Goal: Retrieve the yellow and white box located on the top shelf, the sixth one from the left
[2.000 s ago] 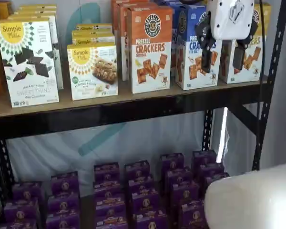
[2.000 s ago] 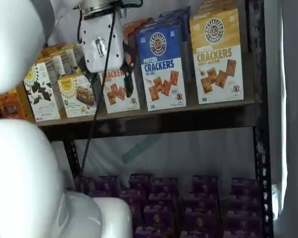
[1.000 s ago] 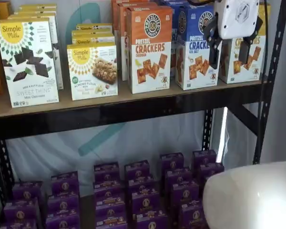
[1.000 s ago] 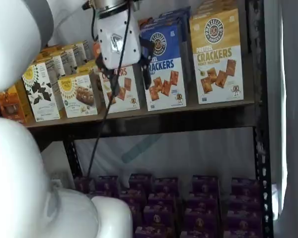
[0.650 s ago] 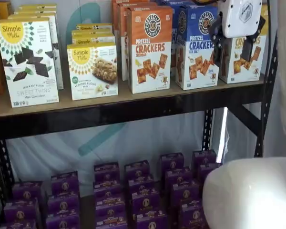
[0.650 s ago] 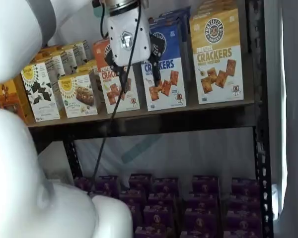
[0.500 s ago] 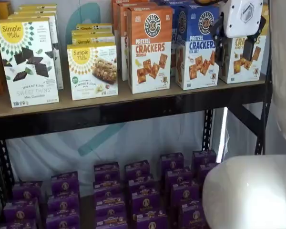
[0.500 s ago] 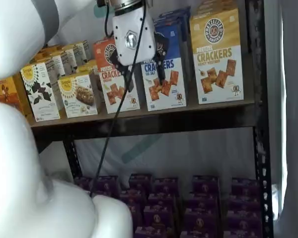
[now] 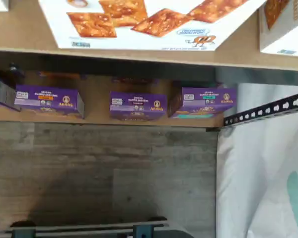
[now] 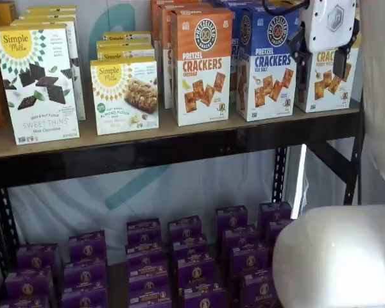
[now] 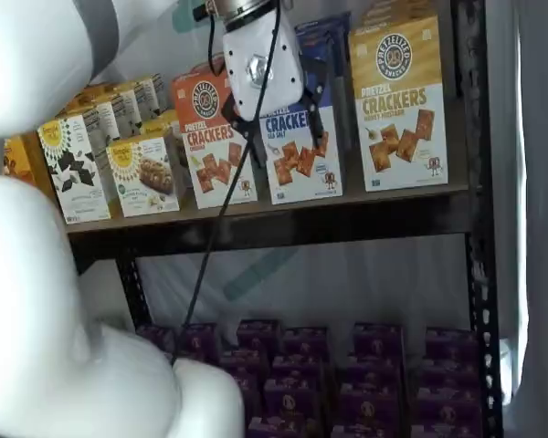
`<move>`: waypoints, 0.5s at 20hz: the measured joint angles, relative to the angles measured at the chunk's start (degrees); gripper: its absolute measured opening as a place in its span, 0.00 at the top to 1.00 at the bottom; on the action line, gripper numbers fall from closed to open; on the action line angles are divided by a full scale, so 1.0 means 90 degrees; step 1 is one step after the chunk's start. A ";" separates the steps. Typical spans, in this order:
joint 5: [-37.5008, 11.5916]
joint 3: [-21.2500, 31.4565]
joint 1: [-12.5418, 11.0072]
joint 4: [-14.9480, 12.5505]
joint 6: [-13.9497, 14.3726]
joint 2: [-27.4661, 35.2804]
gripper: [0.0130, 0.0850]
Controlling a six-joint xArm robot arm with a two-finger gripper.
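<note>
The yellow and white box [image 11: 400, 100] stands at the right end of the top shelf [image 10: 167, 136], beside the black upright. In a shelf view it [image 10: 326, 86] is partly hidden behind my gripper [image 10: 322, 69]. The gripper's white body hangs in front of the shelf with both black fingers pointing down and a plain gap between them. It holds nothing. In a shelf view the gripper [image 11: 285, 128] appears in front of the blue-topped box [image 11: 297, 137]. The wrist view shows the white lower parts of two cracker boxes on the shelf board [image 9: 139, 55]; I cannot tell which they are.
An orange-topped cracker box [image 10: 202, 64] and a blue-topped one [image 10: 263, 61] stand left of the target. Simple Mills boxes [image 10: 35, 83] fill the shelf's left. Purple boxes [image 10: 179, 256] sit on the lower level. A black upright [image 11: 470, 182] borders the right. My white arm [image 10: 340, 256] fills the foreground.
My gripper has moved to the right along the top shelf and slightly up, fingers still apart. The boxes have not moved.
</note>
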 joint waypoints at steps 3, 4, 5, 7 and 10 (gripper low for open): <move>-0.0141 0.0003 -0.0119 0.0047 -0.0088 -0.0018 0.00; -0.0135 -0.0030 -0.0150 0.0047 -0.0122 0.0006 0.00; -0.0112 -0.0061 -0.0187 0.0062 -0.0158 0.0033 0.00; -0.0033 -0.0140 -0.0337 0.0224 -0.0284 0.0107 0.00; -0.0088 -0.0180 -0.0567 0.0428 -0.0473 0.0141 0.00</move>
